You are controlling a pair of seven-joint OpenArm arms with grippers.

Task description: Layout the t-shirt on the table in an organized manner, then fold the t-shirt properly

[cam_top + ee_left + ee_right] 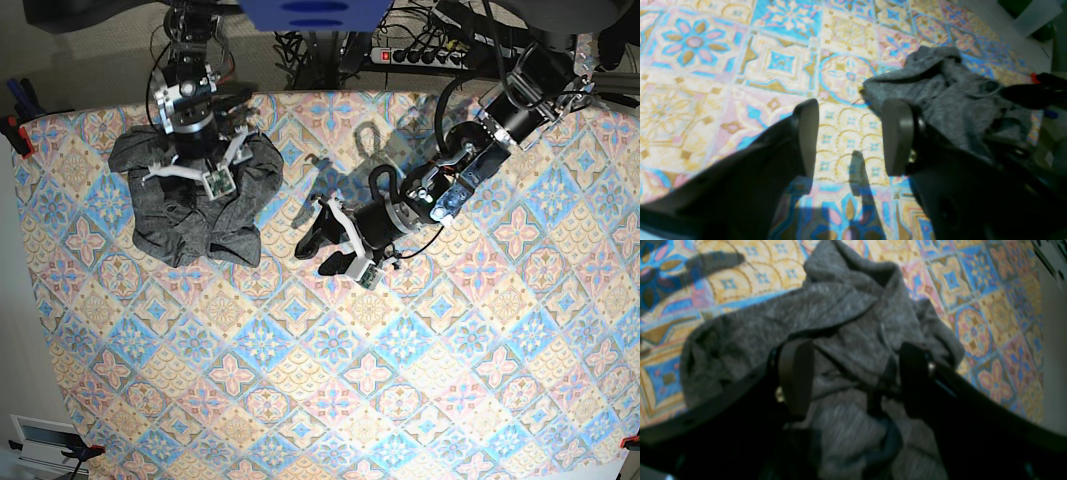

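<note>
The t-shirt (195, 215) lies in a crumpled dark-grey heap at the back left of the table (330, 400). My right gripper (855, 376) hangs open right over the t-shirt (846, 316), its fingers (796, 373) astride the bunched folds; I cannot tell if they touch the cloth. My left gripper (851, 133) stands open above bare table (740, 66), nothing between its fingers (806, 133). The t-shirt (940, 93) lies just beyond its right finger. In the base view the left gripper (318, 252) is a short way right of the heap.
A power strip and cables (400, 50) run behind the table's back edge. A red clamp (12, 130) grips the left edge. A white box (45, 440) sits on the floor at the lower left. The right arm (190, 95) reaches in from the back.
</note>
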